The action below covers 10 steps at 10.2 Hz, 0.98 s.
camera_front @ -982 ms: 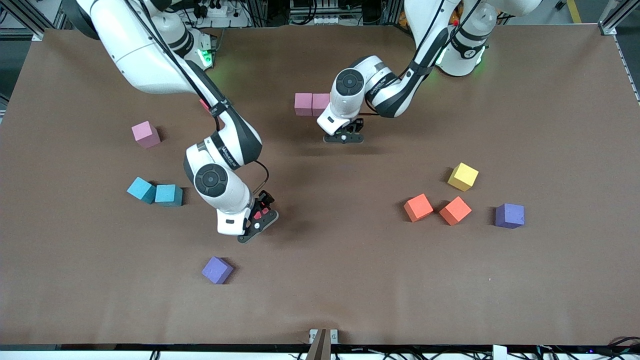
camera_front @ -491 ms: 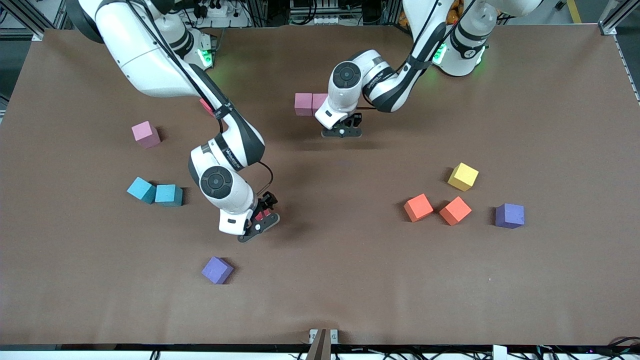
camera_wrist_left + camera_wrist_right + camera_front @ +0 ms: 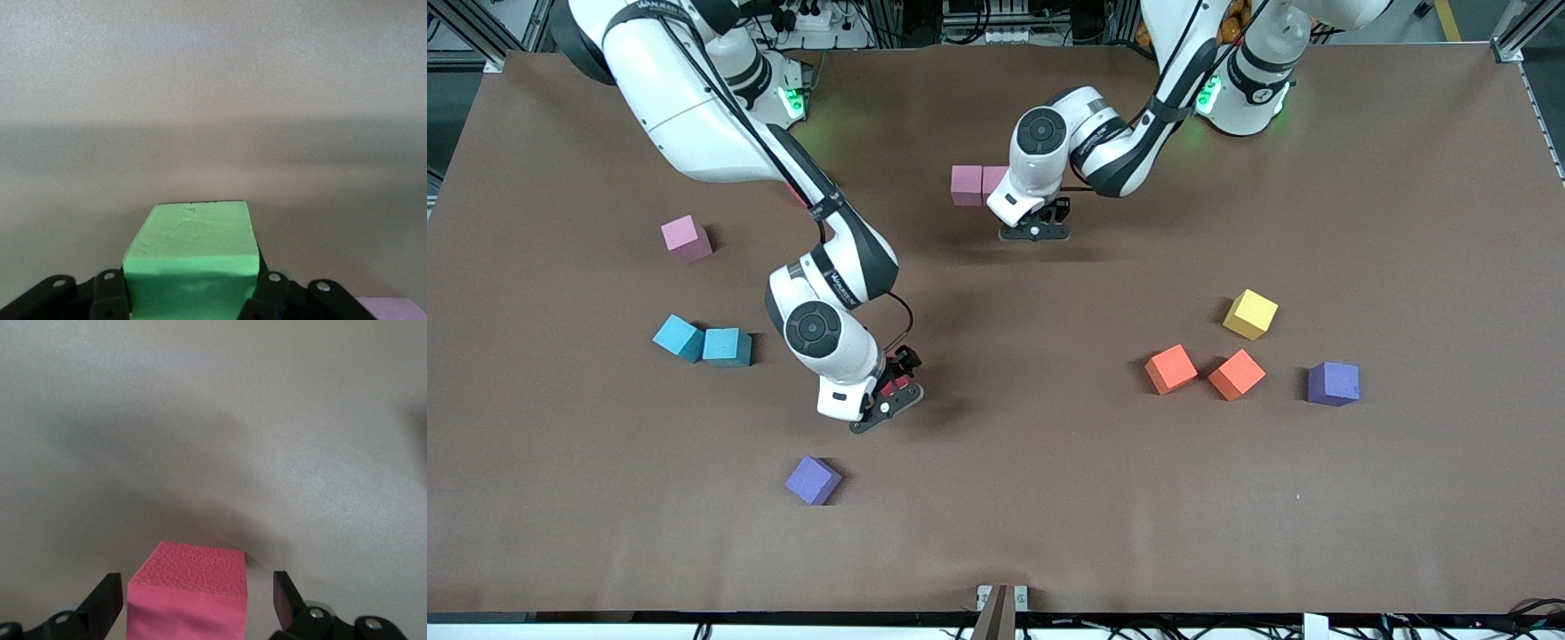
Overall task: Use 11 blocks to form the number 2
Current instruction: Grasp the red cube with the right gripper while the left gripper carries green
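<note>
While the left gripper (image 3: 190,303) clamps a green block (image 3: 190,257) beside two pink blocks (image 3: 978,184), the right gripper (image 3: 199,603) straddles a red block (image 3: 189,593), fingers spread, mid-counter (image 3: 1049,498).

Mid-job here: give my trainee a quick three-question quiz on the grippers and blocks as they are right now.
1. True or false: the left gripper is shut on a green block.
2. How many orange blocks are in view?
3. The right gripper is: A) open, with a red block between its fingers; B) shut on a teal block; C) open over a yellow block.
Key: 1 true; 2 two; 3 A.
</note>
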Motion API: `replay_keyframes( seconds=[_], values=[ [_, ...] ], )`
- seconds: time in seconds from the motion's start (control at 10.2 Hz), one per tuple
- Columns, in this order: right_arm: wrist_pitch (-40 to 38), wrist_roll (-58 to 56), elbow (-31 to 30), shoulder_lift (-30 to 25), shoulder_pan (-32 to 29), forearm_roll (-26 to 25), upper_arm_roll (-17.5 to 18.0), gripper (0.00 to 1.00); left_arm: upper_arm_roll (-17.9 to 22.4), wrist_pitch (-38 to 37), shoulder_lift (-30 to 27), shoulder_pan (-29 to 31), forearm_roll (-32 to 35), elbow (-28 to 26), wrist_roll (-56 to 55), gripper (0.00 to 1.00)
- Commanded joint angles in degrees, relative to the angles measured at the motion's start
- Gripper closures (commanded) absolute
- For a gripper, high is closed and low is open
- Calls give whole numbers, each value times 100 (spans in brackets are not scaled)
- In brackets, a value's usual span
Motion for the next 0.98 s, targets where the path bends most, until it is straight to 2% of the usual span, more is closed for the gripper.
replay_keyframes(
  seconds=[0.0,0.39,0.49,0.59,0.69,0.88],
  values=[
    [55,165,-121,-7,31,-192,-51,0,45,77,5,-66,109,-26,-164,89],
    [46,227,-148,-25,48,-201,-51,0,71,77,58,-162,109,0,-155,90],
    [46,227,-148,-34,48,-201,-51,15,72,77,58,-171,109,9,-155,90],
    [46,236,-148,-34,48,-201,-51,60,72,77,58,-189,109,35,-155,90],
    [46,236,-148,-34,39,-201,-51,99,80,77,58,-189,109,35,-155,90],
    [11,270,-148,-77,48,-192,-43,100,80,77,102,-215,109,35,-155,90]
  ],
)
